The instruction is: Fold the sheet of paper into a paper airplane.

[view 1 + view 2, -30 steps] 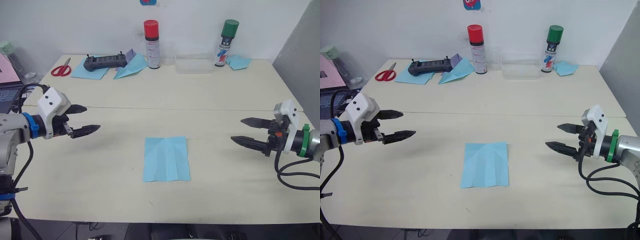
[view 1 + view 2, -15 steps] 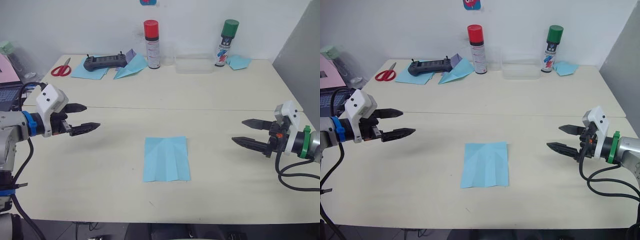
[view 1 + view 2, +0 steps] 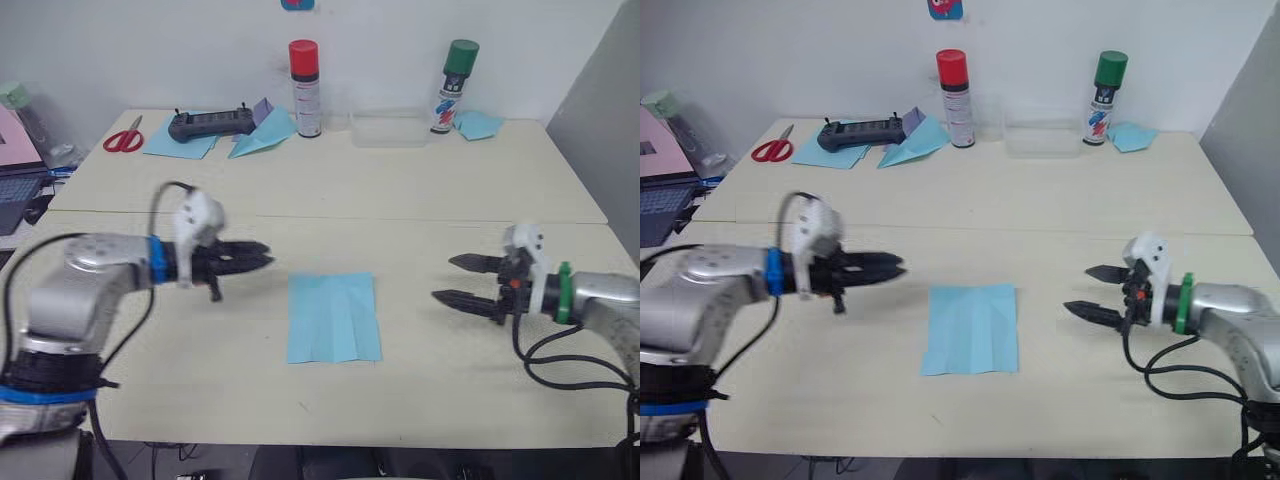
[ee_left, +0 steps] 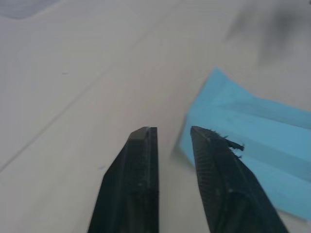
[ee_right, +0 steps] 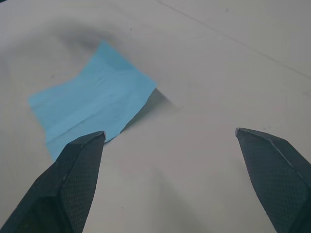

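The sheet of paper (image 3: pixel 333 316) is a light-blue creased rectangle lying flat mid-table, also seen in the left wrist view (image 4: pixel 252 145) and the right wrist view (image 5: pixel 92 104). My left gripper (image 3: pixel 262 260) hovers just left of the sheet's far left corner. Its fingers (image 4: pixel 141 184) stand nearly together with a thin gap and nothing between them. My right gripper (image 3: pixel 443 279) hangs to the right of the sheet, a short way off it. It is open wide and empty (image 5: pixel 170 132).
Along the table's back stand a red-capped spray can (image 3: pixel 303 88), a clear plastic box (image 3: pixel 388 128) and a green-capped can (image 3: pixel 447 85) beside a blue scrap (image 3: pixel 478 124). Back left lie scissors (image 3: pixel 122 137), a black controller (image 3: pixel 205 124) and a blue plane with a purple flap (image 3: pixel 262 132).
My left arm has swung right to the sheet's left edge and its fingers have closed. The right gripper has moved a little left toward the sheet, still open.
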You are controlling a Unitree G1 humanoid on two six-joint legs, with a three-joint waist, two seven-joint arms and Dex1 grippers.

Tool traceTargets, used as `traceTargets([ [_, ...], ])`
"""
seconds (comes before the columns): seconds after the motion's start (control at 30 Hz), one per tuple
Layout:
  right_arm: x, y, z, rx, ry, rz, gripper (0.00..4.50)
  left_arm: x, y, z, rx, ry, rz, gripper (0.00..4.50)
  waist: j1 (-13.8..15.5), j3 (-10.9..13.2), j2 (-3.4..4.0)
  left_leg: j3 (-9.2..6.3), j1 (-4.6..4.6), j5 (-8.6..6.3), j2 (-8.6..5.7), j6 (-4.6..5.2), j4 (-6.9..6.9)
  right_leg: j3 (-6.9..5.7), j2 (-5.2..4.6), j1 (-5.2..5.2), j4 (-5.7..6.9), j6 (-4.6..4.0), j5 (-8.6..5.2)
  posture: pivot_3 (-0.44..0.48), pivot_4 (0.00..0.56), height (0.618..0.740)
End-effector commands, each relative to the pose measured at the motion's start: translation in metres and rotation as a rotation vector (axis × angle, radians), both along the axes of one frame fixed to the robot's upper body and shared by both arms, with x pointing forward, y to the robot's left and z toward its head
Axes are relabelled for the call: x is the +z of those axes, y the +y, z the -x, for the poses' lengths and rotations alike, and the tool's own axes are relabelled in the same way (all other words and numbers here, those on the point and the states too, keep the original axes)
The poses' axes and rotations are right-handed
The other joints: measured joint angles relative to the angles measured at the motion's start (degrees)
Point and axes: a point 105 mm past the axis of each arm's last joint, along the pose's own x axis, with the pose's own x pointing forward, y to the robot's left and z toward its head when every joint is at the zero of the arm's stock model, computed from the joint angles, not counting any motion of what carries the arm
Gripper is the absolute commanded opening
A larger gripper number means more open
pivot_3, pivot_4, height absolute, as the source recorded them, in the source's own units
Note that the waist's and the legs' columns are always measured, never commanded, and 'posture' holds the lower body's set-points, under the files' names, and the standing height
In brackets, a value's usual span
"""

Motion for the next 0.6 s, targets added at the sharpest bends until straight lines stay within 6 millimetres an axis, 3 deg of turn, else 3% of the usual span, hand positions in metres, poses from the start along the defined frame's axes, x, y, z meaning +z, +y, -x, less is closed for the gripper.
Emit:
traceTargets([
  [0.03,0.008,0.012,-0.014,-0.025,-0.070,-0.034,4.50,-0.019,-0.034,0.008,-0.073,-0.010,-0.027,0.06,0.0,0.0,0.00,0.00,0.02,0.00,0.00,0.00,0.02,0.00,0.00,0.02,0.00,0.00,0.01,0.000,0.150,0.740],
  [0.27,-0.002,0.029,-0.022,-0.029,-0.062,-0.045,4.50,-0.056,-0.040,0.004,-0.082,0.034,-0.097,0.06,0.1,0.0,0.00,-0.04,0.00,0.00,-0.01,0.00,0.02,-0.03,0.02,0.01,0.01,0.01,0.01,0.000,0.150,0.740],
  [0.47,-0.014,0.038,-0.032,-0.047,-0.067,-0.049,4.50,-0.093,-0.033,0.006,-0.074,0.091,-0.213,0.06,0.3,0.0,0.00,-0.04,-0.01,0.00,-0.02,0.00,0.03,-0.02,0.02,0.01,0.01,0.01,0.01,0.000,0.150,0.740],
  [0.6,-0.021,0.041,-0.039,-0.060,-0.068,-0.058,3.55,-0.105,-0.028,0.002,-0.061,0.104,-0.244,0.00,0.5,0.0,0.05,-0.05,0.04,0.00,-0.02,0.00,0.02,-0.03,0.02,0.05,0.01,0.01,0.01,0.000,0.150,0.740],
])
